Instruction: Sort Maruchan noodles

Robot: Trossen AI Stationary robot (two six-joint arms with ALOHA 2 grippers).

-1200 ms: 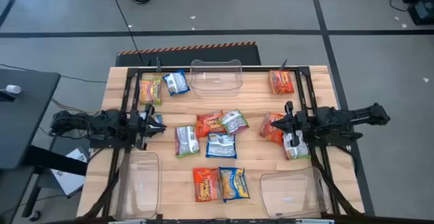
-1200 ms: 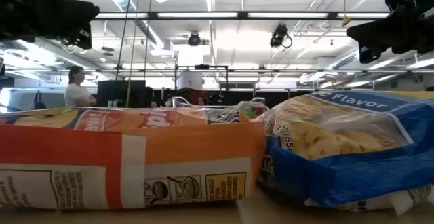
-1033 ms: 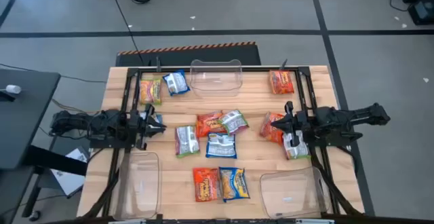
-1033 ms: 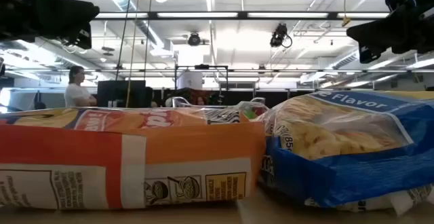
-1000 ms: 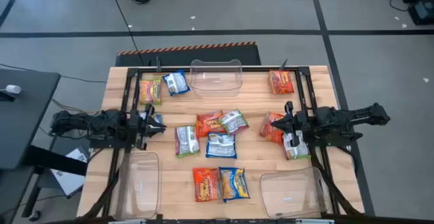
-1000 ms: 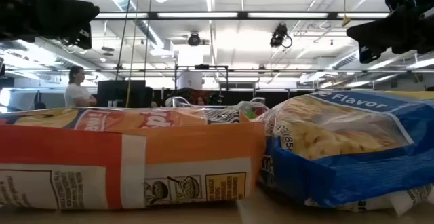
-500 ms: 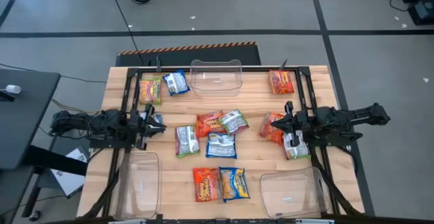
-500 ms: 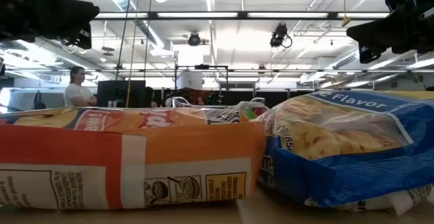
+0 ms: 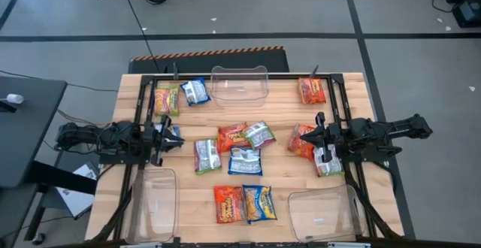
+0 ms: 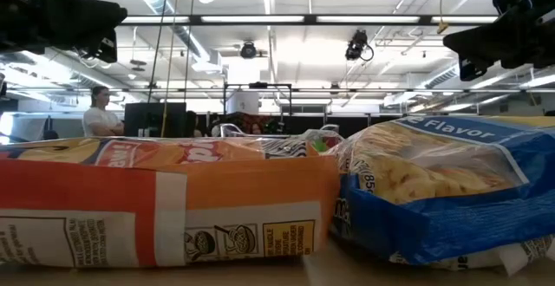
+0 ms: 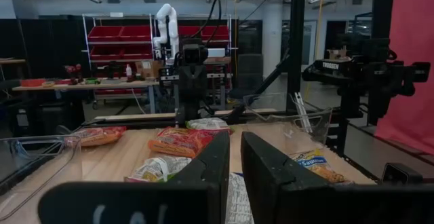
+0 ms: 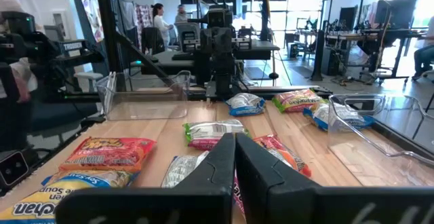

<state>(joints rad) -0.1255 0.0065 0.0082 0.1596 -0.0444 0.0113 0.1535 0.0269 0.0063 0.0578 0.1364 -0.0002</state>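
Maruchan noodles (image 9: 244, 160): packets scattered flat across the middle of the frame, none in a bin, so sorting judged barely begun; red-orange packet (image 9: 227, 204) and blue packet (image 9: 258, 202) side by side at lower centre; 3 clear bins (image 9: 239, 85) spaced along the table's edges, probably 1 per kind; left gripper (image 9: 171, 137) at centre left, fingers nearly together, holding nothing; right gripper (image 9: 308, 138) at centre right, jaws closed and empty, tips over a red-orange packet (image 9: 299, 143), likely the first pick.
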